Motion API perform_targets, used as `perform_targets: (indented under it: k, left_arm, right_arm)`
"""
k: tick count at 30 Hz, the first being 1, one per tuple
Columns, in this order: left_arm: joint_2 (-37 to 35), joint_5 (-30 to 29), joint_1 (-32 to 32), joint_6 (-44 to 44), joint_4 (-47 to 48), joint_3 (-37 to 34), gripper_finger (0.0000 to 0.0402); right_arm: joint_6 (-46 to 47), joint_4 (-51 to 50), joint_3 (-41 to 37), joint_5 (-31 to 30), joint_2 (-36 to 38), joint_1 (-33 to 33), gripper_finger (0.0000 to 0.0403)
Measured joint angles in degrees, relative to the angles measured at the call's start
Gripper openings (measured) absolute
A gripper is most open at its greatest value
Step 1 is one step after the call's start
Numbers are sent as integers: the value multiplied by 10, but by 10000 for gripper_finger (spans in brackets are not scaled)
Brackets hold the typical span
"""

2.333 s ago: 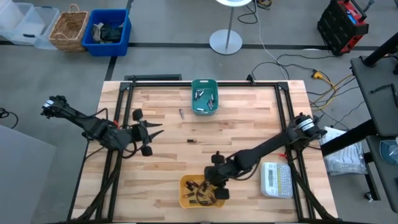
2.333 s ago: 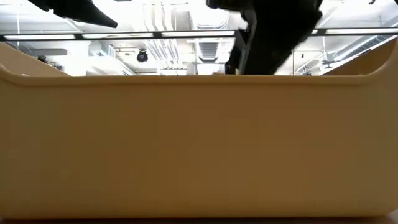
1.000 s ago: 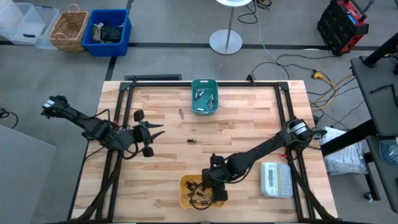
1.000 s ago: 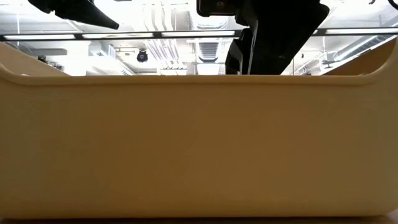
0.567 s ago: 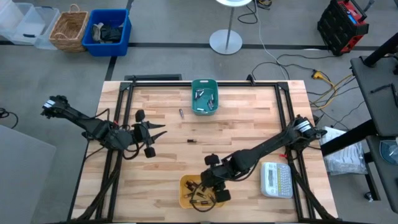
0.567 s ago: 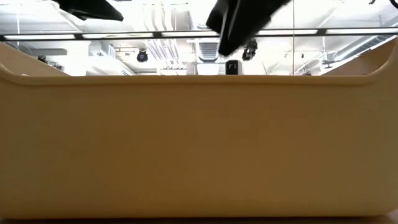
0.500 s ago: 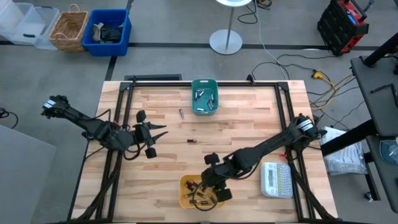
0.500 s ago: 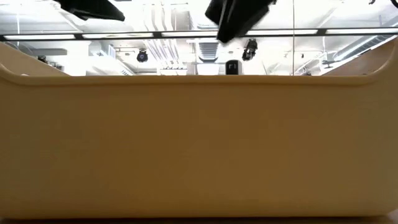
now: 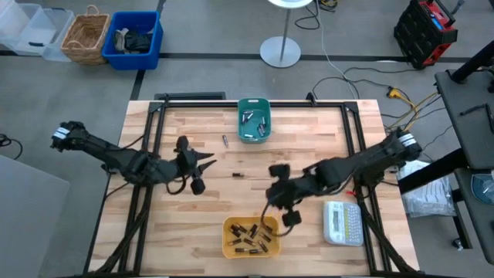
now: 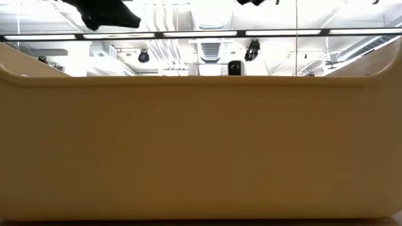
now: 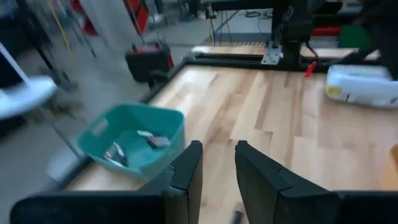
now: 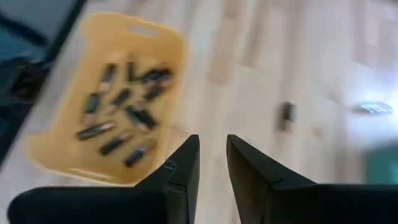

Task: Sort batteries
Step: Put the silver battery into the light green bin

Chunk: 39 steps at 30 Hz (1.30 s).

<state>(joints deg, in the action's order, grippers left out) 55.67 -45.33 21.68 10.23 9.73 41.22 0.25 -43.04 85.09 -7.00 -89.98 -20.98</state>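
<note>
Several batteries (image 9: 252, 238) lie in the yellow bin (image 9: 228, 235) at the table's near edge, and several more (image 9: 253, 123) lie in the teal bin (image 9: 253, 105) at the far edge. Two loose batteries (image 9: 225, 140) (image 9: 238, 175) rest on the wood between the bins. My right gripper (image 9: 268, 198) hangs above the table just beyond the yellow bin (image 12: 50, 149), with a narrow gap between its fingers and nothing in it. My left gripper (image 9: 208, 160) hovers left of centre, also narrowly open and holding nothing, pointing toward the table's right side.
A white label maker (image 9: 343, 222) lies at the near right. The yellow bin's wall (image 10: 201, 144) fills the low view. Bare wood stretches across the table's middle. Beyond the far left corner, bins and a basket (image 9: 85, 37) stand on the floor.
My right gripper has risen from just over the yellow bin and moved toward the far edge, out of the low view's top. My left gripper has moved toward the table's right, nearer the centre. The batteries and bins have stayed in place.
</note>
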Motion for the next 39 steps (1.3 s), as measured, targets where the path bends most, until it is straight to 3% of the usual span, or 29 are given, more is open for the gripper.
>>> perform_targets:
  k: [7,17,21,29,39]
  left_arm:
    - [20,108,-104,129,48,19,76]
    - [86,115,-196,247,63,19,76]
    - [120,125,-219,294,62,19,76]
    - [195,139,-253,437,62,18,76]
    - [276,144,-305,442,78,61,76]
  right_arm:
    - [80,4,-99,-135,91,26,89]
    - [182,40,-212,-251,167,31,94]
    - [176,63,-250,-260,176,32,81]
    - [180,78,-246,-261,178,33,63]
    - [156,76,-247,-261,179,33,84]
